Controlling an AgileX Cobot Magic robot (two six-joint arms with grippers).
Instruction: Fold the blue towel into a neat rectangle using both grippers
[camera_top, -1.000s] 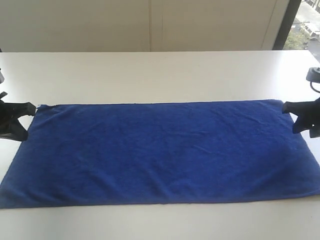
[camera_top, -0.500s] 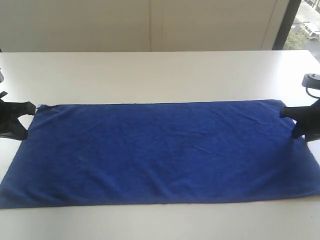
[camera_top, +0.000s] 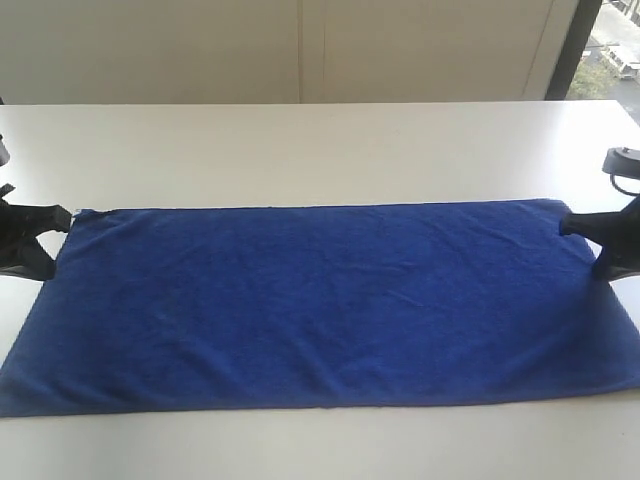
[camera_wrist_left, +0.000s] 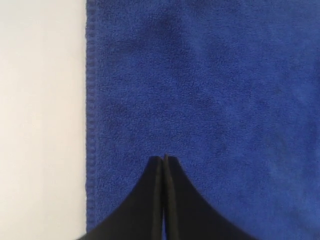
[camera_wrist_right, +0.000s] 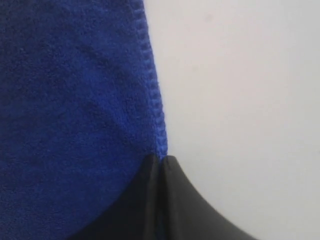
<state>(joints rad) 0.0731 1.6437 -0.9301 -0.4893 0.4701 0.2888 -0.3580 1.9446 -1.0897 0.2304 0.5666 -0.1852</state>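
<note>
Change: blue towel, flat on the table, now nipped at its right edge by the right pincer, jaws newly closed. The left pincer clamps the far left corner. Right bite catches hem only; could slip on lifting.

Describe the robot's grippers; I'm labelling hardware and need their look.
Both are matte black. The left gripper and right gripper each have two smooth jaws, broad at the base and tapering to thin tips. A round black cable fitting shows above the right arm. No markings are visible.
</note>
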